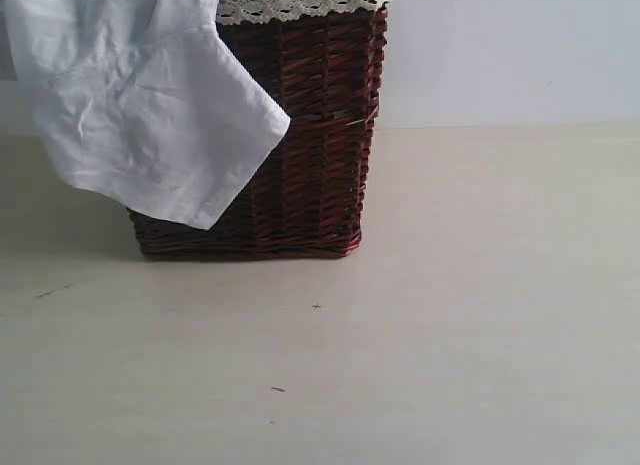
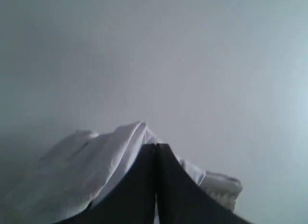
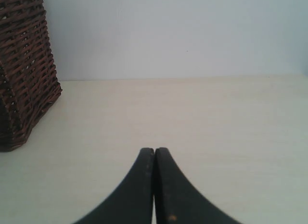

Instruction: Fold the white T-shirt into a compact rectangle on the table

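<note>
The white T-shirt (image 1: 150, 105) hangs in the air at the upper left of the exterior view. A sleeve of it droops in front of the basket, clear of the table (image 1: 450, 315). In the left wrist view the cloth (image 2: 86, 171) bunches up around my left gripper (image 2: 155, 146), whose dark fingers are pressed together with fabric peaking at their tips. My right gripper (image 3: 154, 149) is shut and empty, well above the bare table (image 3: 216, 118), to one side of the basket. Neither gripper shows in the exterior view.
A dark red wicker basket (image 1: 310, 135) with white lace trim (image 1: 300, 2) stands at the back of the table, partly behind the shirt. Its side is also in the right wrist view (image 3: 24, 65). A pale wall runs behind the table.
</note>
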Robot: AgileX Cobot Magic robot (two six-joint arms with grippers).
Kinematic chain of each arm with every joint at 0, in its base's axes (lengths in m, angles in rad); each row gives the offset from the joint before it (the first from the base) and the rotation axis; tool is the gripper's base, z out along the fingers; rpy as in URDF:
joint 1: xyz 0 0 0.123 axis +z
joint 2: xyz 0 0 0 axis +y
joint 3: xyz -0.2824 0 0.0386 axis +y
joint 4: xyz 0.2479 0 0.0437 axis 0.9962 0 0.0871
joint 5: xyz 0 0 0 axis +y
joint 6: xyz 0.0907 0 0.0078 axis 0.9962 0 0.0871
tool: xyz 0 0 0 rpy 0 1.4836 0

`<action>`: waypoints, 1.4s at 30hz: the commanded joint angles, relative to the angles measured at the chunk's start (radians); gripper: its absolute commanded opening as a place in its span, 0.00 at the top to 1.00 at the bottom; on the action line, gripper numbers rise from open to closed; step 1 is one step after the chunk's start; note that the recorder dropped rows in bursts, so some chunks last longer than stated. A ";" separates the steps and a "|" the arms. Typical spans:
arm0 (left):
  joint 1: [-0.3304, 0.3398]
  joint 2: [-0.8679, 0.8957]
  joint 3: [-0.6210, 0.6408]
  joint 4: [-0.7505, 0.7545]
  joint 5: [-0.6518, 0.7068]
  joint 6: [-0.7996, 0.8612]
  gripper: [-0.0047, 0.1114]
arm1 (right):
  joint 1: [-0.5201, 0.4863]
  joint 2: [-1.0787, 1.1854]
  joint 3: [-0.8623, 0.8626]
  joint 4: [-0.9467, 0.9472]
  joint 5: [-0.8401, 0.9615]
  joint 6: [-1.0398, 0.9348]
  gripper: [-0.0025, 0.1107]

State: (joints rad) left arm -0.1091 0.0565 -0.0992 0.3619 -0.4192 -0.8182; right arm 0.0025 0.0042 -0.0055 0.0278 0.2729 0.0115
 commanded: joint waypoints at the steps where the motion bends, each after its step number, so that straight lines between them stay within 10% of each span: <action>1: 0.002 0.239 -0.158 0.441 0.097 -0.359 0.90 | 0.003 -0.004 0.006 0.000 -0.006 -0.006 0.98; 6: 0.002 0.745 -0.270 0.762 -0.112 -0.615 0.26 | 0.003 -0.004 0.006 0.000 -0.006 -0.006 0.98; 11: 0.002 1.149 -0.272 0.572 -0.158 -0.452 0.28 | 0.003 -0.004 0.006 0.000 -0.006 -0.006 0.98; 23: 0.002 1.478 -0.306 0.139 -0.488 -0.183 0.29 | 0.003 -0.004 0.006 0.000 -0.006 -0.006 0.98; 42: 0.002 1.642 -0.389 0.221 -0.802 -0.148 0.29 | 0.003 -0.004 0.006 0.000 -0.006 -0.006 0.98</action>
State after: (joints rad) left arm -0.1091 1.6958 -0.4804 0.5664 -1.1978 -0.9790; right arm 0.0025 0.0042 -0.0055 0.0278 0.2729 0.0115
